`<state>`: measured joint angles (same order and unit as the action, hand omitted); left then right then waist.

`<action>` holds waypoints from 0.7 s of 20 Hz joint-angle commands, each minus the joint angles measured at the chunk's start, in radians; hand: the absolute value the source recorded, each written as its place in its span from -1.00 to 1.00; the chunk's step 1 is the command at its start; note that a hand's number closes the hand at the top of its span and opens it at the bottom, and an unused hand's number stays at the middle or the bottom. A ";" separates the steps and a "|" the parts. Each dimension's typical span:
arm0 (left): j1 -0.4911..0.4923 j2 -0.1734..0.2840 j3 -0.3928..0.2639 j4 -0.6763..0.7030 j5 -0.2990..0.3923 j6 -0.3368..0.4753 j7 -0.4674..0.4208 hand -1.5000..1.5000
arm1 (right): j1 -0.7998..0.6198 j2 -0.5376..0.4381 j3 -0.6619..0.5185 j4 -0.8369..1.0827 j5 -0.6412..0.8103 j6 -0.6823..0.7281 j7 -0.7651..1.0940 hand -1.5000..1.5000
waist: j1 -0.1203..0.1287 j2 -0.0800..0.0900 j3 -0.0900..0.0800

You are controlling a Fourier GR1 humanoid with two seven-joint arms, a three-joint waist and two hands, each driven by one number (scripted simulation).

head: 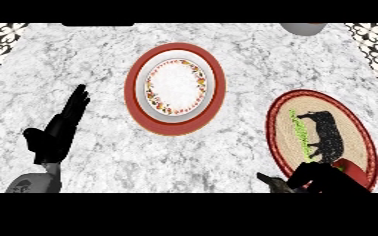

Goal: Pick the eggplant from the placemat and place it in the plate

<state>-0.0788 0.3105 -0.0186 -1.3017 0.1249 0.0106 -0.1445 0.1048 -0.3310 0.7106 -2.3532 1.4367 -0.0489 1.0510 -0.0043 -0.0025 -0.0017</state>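
Note:
A white plate (176,86) with a red rim and a flowered band lies at the counter's middle, with nothing on it. At the right lies the oval placemat (284,125), tan with a red border, a black cow figure and a green stripe. My right hand (322,179) is low over the placemat's near end, its fingers curled. A dark brownish tip of the eggplant (272,182) sticks out at the hand's left; the rest of it is hidden by the hand. My left hand (59,129) rests open at the left, fingers up, well away from the plate.
A grey rounded vessel (303,28) shows at the counter's far right edge, cut off by the view. Patterned tiles (365,32) border the marble counter at both far corners. Bare marble separates the plate from the placemat.

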 commanded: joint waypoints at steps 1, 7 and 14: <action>0.022 0.008 0.009 -0.021 -0.004 -0.022 -0.011 0.00 | -0.150 0.143 0.068 -0.042 0.123 0.215 0.090 1.00 | 0.009 0.001 0.000; -0.018 -0.064 -0.012 0.025 -0.060 0.022 0.000 0.00 | -0.317 0.315 -0.061 0.141 0.044 0.207 -0.008 1.00 | 0.007 0.004 0.001; 0.016 -0.086 -0.036 -0.018 -0.075 0.018 -0.001 0.00 | -0.618 0.329 -0.137 0.447 -0.173 0.180 0.075 1.00 | 0.025 0.007 0.001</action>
<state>-0.0751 0.2670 -0.0196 -1.3255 0.0818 0.0090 -0.1241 -0.3751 -0.0271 0.6143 -2.0677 1.3643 0.1482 1.0434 0.0127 0.0013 -0.0009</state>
